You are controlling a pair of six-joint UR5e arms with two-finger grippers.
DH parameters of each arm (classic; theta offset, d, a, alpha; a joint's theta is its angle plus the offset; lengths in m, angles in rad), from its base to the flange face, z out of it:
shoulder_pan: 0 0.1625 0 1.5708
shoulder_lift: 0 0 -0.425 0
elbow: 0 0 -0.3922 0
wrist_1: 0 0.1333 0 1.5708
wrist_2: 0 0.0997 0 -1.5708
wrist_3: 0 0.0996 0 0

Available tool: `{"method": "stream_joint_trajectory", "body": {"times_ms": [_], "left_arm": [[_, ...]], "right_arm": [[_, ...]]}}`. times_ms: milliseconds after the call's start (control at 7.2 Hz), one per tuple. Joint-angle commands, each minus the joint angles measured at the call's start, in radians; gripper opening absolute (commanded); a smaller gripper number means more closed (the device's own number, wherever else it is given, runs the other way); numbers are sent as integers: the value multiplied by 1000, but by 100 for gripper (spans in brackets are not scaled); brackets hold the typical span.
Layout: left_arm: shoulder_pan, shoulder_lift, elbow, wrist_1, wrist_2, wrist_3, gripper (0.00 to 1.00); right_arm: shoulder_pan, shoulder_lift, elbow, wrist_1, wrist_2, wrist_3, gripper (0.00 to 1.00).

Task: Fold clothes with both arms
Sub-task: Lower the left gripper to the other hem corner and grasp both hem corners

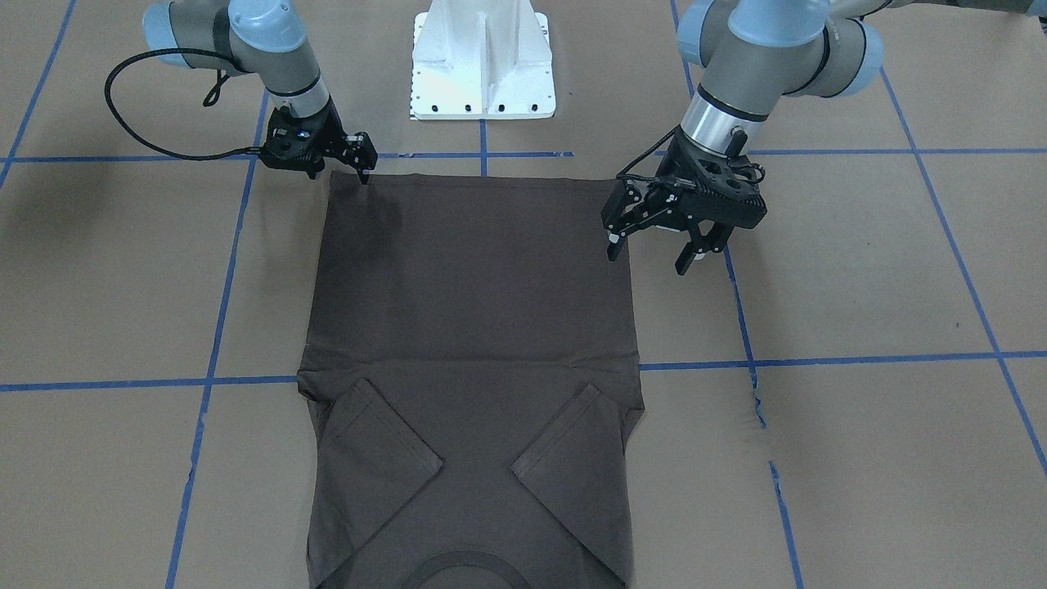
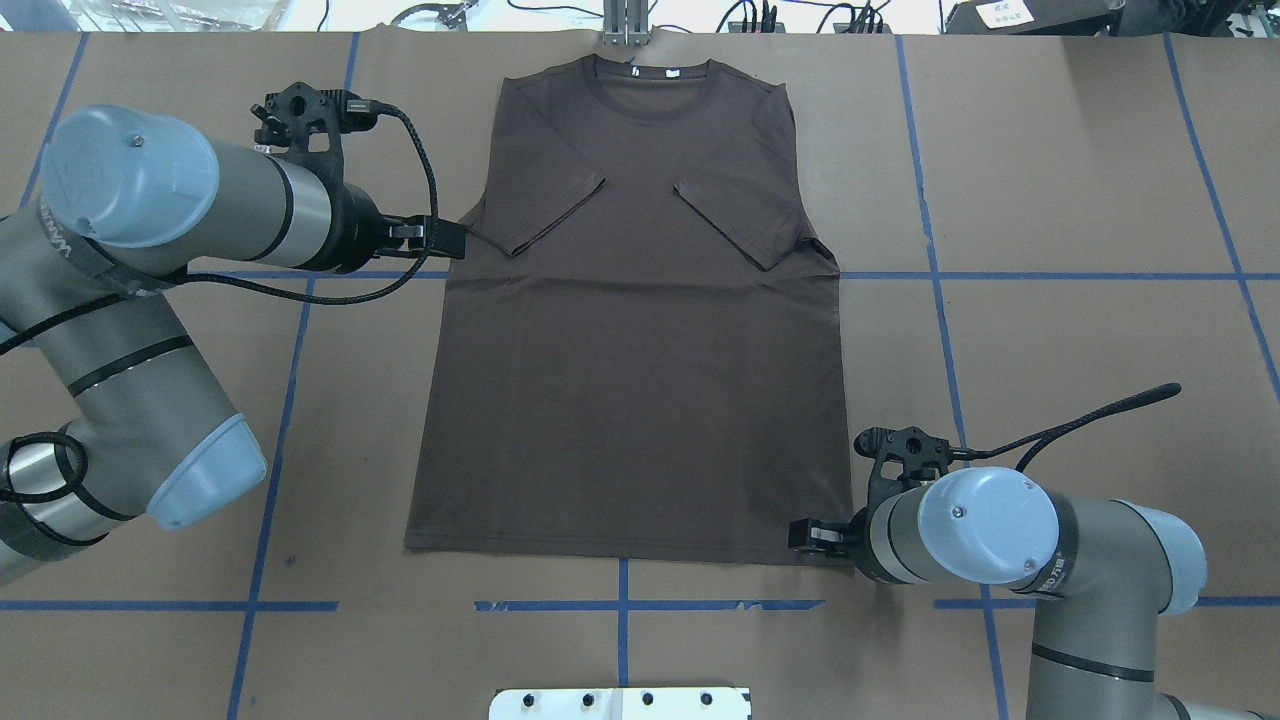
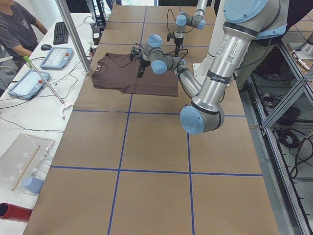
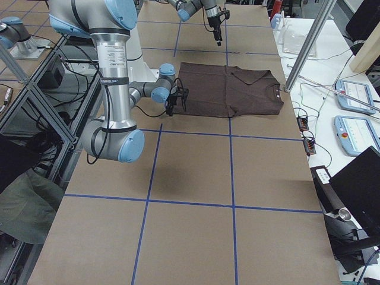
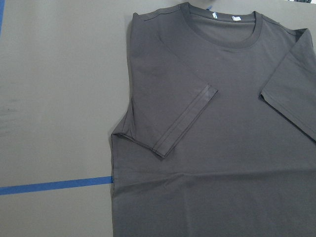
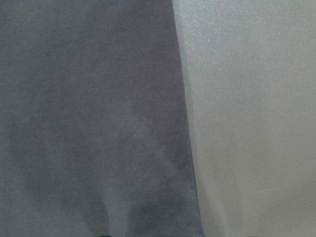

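Observation:
The dark brown T-shirt [image 2: 630, 380] lies flat on the brown table, collar away from the robot, both short sleeves folded inward onto the chest [image 1: 474, 311]. My left gripper [image 1: 646, 260] hangs open above the shirt's left side edge, nothing between its fingers; its wrist view looks down on the left sleeve and collar [image 5: 222, 148]. My right gripper [image 1: 342, 172] is low at the hem's right corner [image 2: 812, 535], fingers apart, one fingertip [image 1: 366, 176] touching the corner. Its wrist view shows the shirt's edge [image 6: 89, 118] very close, without fingers.
The white bolted pedestal [image 1: 483, 65] stands behind the hem. Blue tape lines [image 2: 280, 400] cross the brown table cover. A seated person [image 3: 14, 29], tablets and a keyboard are on a side desk past the collar end. A metal post [image 4: 309, 41] rises near the collar.

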Motion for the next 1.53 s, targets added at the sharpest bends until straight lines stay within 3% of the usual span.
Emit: {"method": "stream_joint_trajectory", "body": {"times_ms": [0,139,278,1389], "left_arm": [[0,0,0,-1,0,0,100],[0,1,0,0,0,0,100],[0,3,2,-1,0,0,100],[12,15,13,1,-3,-65,100]], "right_arm": [[0,-4,-3,-2,0,0,71],[0,-5,-3,-2,0,0,25],[-2,-4,-5,-2,-1,-1,3],[-3,16,53,-1,-1,0,0]]}}
